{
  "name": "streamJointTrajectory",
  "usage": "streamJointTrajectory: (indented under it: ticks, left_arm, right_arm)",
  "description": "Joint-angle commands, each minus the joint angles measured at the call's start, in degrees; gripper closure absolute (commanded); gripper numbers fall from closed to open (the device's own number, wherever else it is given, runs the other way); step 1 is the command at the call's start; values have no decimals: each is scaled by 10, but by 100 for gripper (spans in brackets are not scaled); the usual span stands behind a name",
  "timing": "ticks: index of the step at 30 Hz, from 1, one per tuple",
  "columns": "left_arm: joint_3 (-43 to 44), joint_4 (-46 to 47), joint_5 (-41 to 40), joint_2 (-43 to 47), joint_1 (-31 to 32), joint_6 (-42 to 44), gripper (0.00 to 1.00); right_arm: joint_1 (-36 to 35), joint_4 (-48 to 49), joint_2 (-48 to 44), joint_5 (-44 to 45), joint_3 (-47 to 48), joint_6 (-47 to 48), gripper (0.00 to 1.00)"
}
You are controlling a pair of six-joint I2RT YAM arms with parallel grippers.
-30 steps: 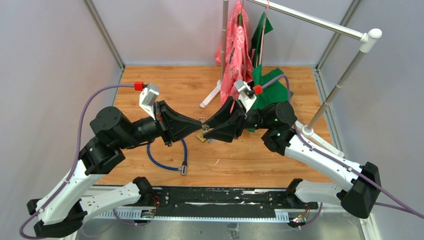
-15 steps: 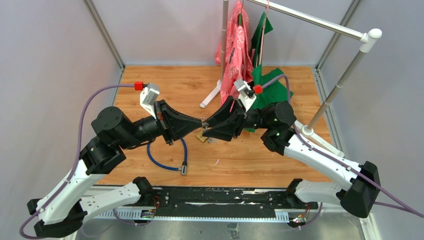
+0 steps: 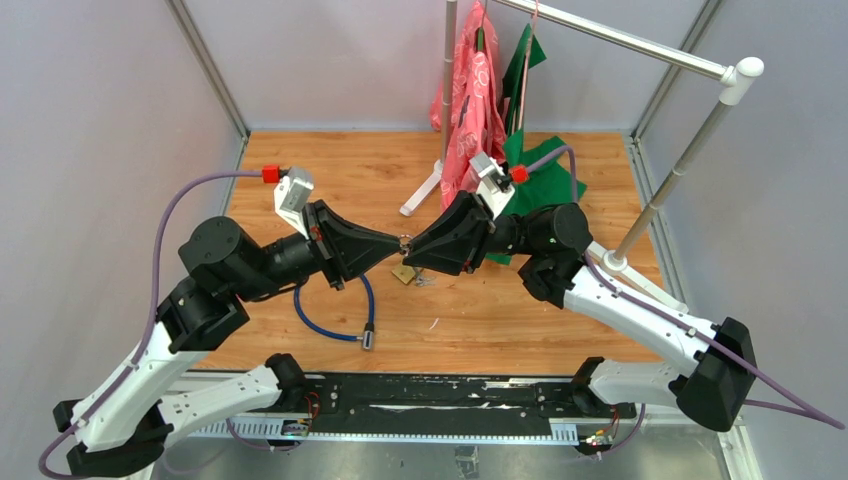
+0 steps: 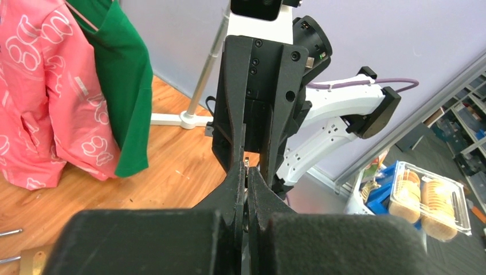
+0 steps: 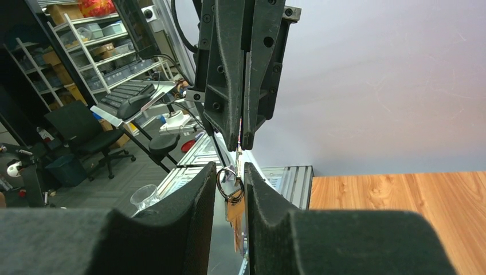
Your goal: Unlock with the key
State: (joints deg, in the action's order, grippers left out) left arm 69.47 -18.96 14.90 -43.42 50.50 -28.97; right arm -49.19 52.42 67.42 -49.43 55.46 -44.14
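Observation:
Both grippers meet tip to tip above the middle of the table. My left gripper is shut on a thin silver key, whose blade hangs from its fingertips in the right wrist view. A key ring with a brass-coloured key dangles below it. My right gripper has its pads closed in on either side of that ring, which spans the narrow gap. A brass padlock lies on the wooden table under the grippers.
A blue cable lies looped on the table at front left. A white clothes rack holds a pink garment and a green one at the back; its foot lies just behind the grippers.
My right gripper's jaws have narrowed around the key ring and it has edged up toward the left gripper. The left gripper stays shut on the key.

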Motion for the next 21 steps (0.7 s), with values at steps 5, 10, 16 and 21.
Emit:
streamJointTrajectory:
  ticks: [5,10,16,21]
  left_arm:
    - [-6,4,-18,10,2,10,100]
    - [-10,3,-25,12,2,12,100]
    - [-16,5,-35,15,3,12,100]
    - [-22,7,-43,16,2,13,100]
  right_arm:
    - [6,39,1,1,11,-14,69]
    - [6,45,5,14,12,-23,68]
    - [6,59,11,33,10,-44,72]
    - [6,68,17,51,8,-59,77]
